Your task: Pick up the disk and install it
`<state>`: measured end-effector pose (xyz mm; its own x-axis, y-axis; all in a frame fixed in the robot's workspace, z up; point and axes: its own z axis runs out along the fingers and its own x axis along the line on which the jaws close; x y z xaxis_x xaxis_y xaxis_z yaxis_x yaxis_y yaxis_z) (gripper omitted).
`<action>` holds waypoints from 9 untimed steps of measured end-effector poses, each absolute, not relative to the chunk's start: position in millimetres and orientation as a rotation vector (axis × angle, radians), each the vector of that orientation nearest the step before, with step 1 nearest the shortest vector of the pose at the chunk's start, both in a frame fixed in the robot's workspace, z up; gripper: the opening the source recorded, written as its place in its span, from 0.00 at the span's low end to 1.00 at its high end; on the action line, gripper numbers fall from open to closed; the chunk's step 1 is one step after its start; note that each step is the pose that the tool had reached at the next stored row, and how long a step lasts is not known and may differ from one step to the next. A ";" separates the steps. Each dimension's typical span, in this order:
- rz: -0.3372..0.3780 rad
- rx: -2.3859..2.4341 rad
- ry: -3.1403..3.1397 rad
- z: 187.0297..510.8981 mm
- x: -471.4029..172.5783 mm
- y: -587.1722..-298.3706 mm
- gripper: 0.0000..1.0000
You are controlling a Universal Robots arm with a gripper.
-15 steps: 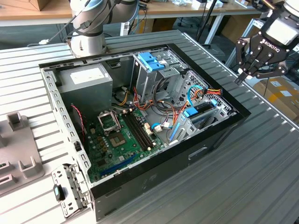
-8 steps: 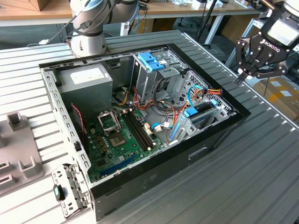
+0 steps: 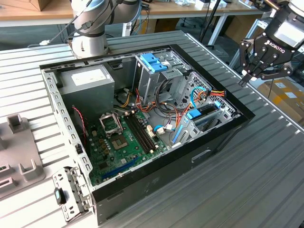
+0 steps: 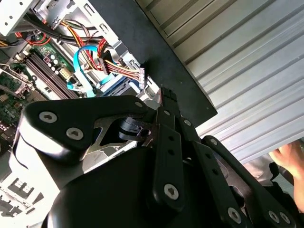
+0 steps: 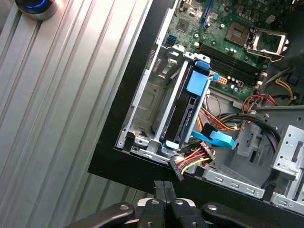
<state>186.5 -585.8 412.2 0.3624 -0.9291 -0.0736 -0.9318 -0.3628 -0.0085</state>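
Gripper (image 3: 260, 64) upper right of exterior view, jaws shut, holding nothing. Disk (image 3: 203, 115) well apart, lower left, seated in computer case (image 3: 156, 175).

Bright even daylight, sharp focus, glare on ribbed table (image 5: 57, 95)

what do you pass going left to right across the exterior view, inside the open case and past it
Grey power supply → empty processor socket → light-blue bracket on the metal cage → disk in its blue carrier → hand, raised beyond the case's edge at the exterior view's right.
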 end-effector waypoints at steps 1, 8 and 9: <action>0.087 -2.556 1.740 412.2 186.4 -585.8 0.11; 0.088 -2.586 1.697 412.2 186.5 -585.8 0.11; 0.088 -2.590 1.690 412.1 186.4 -585.8 0.11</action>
<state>186.4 -585.8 412.1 0.4017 -0.9128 -0.0737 -0.9155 -0.4023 -0.0084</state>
